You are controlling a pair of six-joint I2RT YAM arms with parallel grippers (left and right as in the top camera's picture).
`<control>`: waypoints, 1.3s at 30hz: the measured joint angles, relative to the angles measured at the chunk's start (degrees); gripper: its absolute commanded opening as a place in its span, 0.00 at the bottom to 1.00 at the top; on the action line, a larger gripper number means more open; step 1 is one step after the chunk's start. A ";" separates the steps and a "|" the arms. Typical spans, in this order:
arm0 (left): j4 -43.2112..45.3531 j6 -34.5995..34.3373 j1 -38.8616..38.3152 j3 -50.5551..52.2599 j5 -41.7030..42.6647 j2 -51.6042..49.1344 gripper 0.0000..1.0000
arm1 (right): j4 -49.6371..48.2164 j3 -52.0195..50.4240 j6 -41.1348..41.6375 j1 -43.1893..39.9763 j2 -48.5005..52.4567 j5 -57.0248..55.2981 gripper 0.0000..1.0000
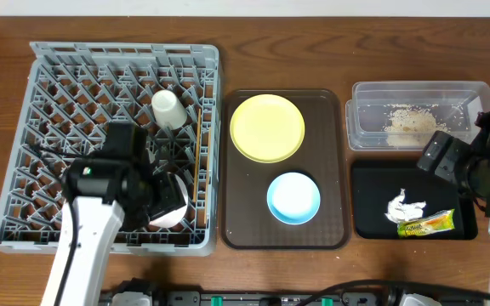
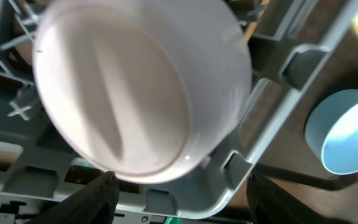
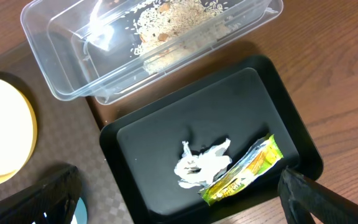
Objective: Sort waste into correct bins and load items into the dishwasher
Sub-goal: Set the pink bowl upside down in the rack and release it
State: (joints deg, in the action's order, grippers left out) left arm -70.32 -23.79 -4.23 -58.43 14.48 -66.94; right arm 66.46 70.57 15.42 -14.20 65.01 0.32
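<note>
**A:** Left side first. Where is the white bowl (image 2: pixel 135 87)?

**B:** In the grey dish rack (image 1: pixel 41 59), in the corner nearest the brown tray (image 1: pixel 330 170) and the table's near edge. It leans tilted among the pegs. The left gripper (image 2: pixel 179 202) hangs just over it.

**A:** Jaws?

**B:** Parted. In the wrist view both fingers (image 2: pixel 92 199) stand wide apart at the bowl's lower edge, with nothing pinched between them. I cannot tell whether one tip brushes the rim.

**A:** What else is in the rack?

**B:** A small white cup (image 1: pixel 168 108), further back among the pegs. The chopsticks (image 1: pixel 196 183) lie along the rack's wall on the brown tray's side, just beside the bowl.

**A:** On the brown tray?

**B:** The yellow plate (image 1: pixel 267 127) at the far end and the blue bowl (image 1: pixel 293 197) at the near end. They are close but apart. Both sit flat.

**A:** Right side?

**B:** The clear tub (image 1: pixel 415 89) sits at the back with beige food scraps (image 1: pixel 411 123) inside. The black tray (image 1: pixel 368 212) sits just in front of it. The tissue (image 3: pixel 201 165) and the snack wrapper (image 3: pixel 244 171) lie in that tray, touching, with the wrapper nearer the tray's outer corner.

**A:** Right gripper (image 3: pixel 179 208)?

**B:** Above the black tray's outer edge. Its jaws are spread wide and hold nothing. The fingers (image 3: pixel 36 199) show dark and blurred at the bottom corners of the wrist view.
</note>
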 measured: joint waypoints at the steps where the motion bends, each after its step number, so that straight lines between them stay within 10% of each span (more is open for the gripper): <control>1: -0.02 -0.02 0.00 0.00 -0.15 1.22 0.70 | 0.00 0.00 -0.02 0.00 0.00 -0.02 0.99; 19: 2.86 -1.88 -13.38 1.81 -15.50 8.37 0.86 | -0.02 0.00 -0.02 0.00 0.00 -0.02 0.99; 39: 7.21 -5.66 -21.29 4.63 -28.92 -5.31 0.84 | -0.02 0.00 0.00 0.00 0.00 -0.02 0.99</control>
State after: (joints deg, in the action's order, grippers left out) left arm -63.11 -29.45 -25.52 -53.80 -14.44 -72.25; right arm 66.43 70.57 15.42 -14.20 65.01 0.30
